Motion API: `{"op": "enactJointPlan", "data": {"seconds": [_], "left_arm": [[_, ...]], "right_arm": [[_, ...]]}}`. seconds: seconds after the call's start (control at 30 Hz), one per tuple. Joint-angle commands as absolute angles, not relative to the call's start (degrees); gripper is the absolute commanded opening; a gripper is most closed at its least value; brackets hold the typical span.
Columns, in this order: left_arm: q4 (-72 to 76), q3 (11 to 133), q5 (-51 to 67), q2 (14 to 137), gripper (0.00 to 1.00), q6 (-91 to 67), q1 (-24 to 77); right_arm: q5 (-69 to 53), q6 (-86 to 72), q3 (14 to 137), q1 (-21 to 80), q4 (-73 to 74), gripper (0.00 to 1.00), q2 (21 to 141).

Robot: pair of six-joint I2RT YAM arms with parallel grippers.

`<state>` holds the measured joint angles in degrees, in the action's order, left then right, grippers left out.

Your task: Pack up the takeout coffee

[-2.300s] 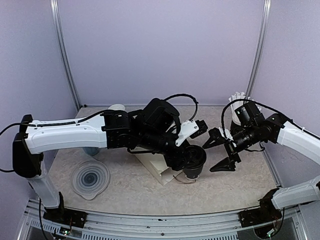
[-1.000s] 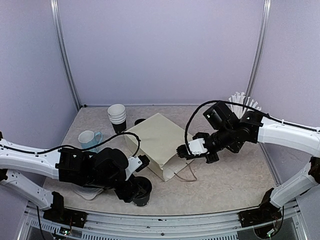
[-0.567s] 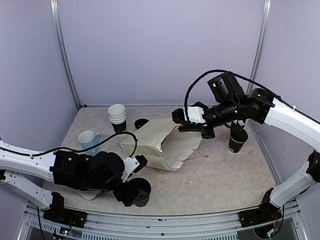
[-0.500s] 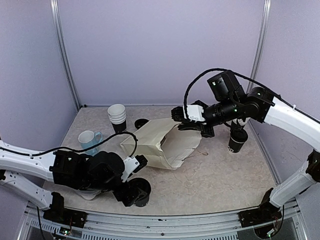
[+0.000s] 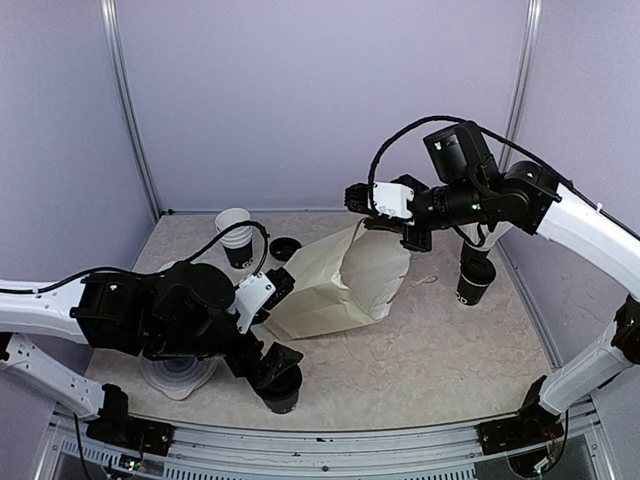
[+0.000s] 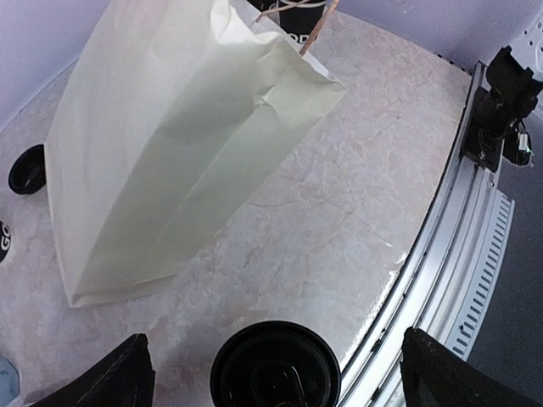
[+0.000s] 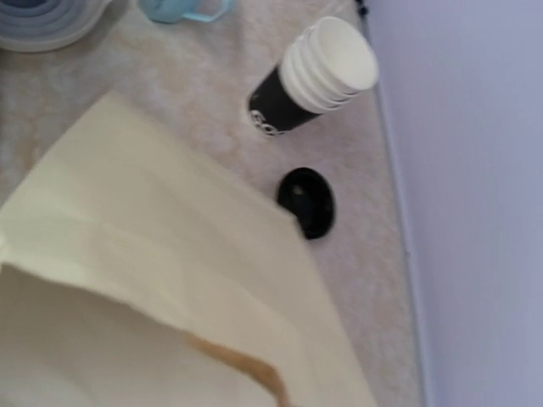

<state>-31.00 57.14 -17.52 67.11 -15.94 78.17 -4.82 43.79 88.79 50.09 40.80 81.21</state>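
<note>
The left end effector (image 6: pixel 284 381) gapes wide over the lidded black paper cup (image 5: pixel 283 392) by the desk's (image 5: pixel 450 350) near edge, while the right end effector (image 5: pixel 366 216), closed, seemingly pinches the cream paper bag's (image 5: pixel 340 285) rim.

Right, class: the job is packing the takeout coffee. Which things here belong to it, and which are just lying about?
Belong to the job: lidded black cup; paper bag.

Just lying about: stack of lidless cups; loose black lid; blue mug; clear plastic dish.
</note>
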Motion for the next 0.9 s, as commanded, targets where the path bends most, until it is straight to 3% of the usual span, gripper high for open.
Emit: {"op": "enactJointPlan", "data": {"seconds": [0.0, 0.23, 0.6, 0.87], "left_arm": [[-27.47, 63.08, -21.56, 69.74, 0.97, -12.00, 76.87], [-20.46, 68.26, -17.59, 78.83, 0.92, -9.47, 71.23], [-11.73, 67.19, -14.03, 84.31, 0.93, -7.86, 67.66], [-11.34, 64.51, -23.80, 80.28, 0.93, -9.83, 65.21]], "right_arm": [[-2.23, 43.33, 92.02, 49.56, 40.62, 0.00, 79.04], [-8.01, 43.80, 94.45, 48.27, 44.54, 0.00, 76.82], [-11.77, 40.76, 98.73, 48.16, 45.88, 0.00, 82.05], [-5.02, 38.42, 101.63, 48.16, 42.54, 0.00, 87.80]]}}
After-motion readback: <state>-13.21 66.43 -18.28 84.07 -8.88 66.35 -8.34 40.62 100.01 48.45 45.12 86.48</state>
